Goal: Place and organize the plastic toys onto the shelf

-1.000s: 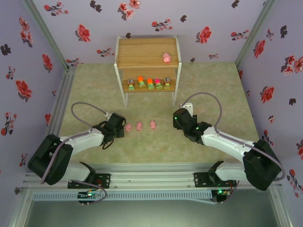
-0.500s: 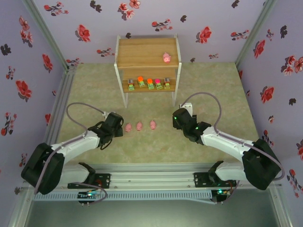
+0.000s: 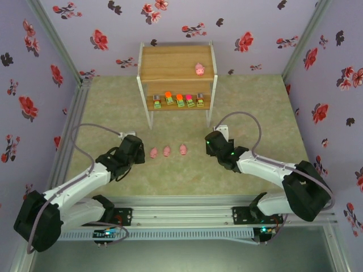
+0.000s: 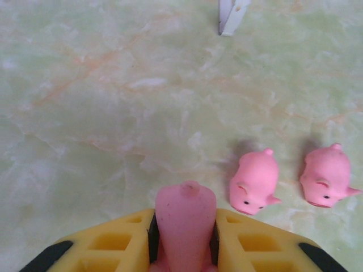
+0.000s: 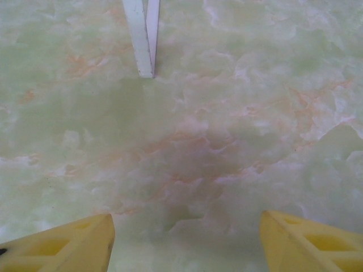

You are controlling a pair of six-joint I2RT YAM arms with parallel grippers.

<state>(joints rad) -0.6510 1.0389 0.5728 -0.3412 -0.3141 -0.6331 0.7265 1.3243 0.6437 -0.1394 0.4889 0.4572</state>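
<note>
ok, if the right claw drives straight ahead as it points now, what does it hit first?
Bare mat ahead, then probably the shelf leg, just left of centre; the open right claw might slip past it.

Green marbled mat [image 3: 255,102] carries shelf [image 3: 170,62] w/ 1 pig [image 3: 199,69] on top board, 5 blocks [image 3: 178,100] in row on lower, 3 pigs [image 3: 167,151] in front.

Every pig [image 4: 185,218] pink, tbl [image 4: 113,113] grn-marbled

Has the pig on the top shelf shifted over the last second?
No. The pig sits at the same spot on the shelf, near its top board's right edge.
</note>
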